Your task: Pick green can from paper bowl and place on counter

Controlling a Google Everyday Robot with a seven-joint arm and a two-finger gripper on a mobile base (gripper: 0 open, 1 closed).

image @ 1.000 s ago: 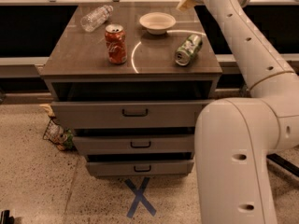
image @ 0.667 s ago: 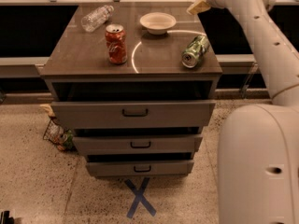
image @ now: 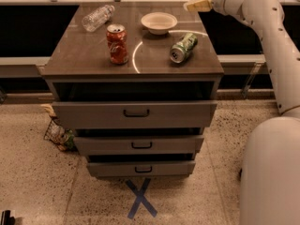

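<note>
Camera view: green can [image: 183,47] lies on its side on the counter [image: 84,55], apart from the empty paper bowl [image: 159,22] and near the right edge. Gripper [image: 197,4] hovers beyond the counter's far right corner, clear of the can; wide or narrow, cannot tell. Placement looks made. Best to pull away high, not low, since a nudged lying can would roll.

view: single, high, front | faces: down onto counter [image: 93,55] | jaws: frame's upper right
</note>
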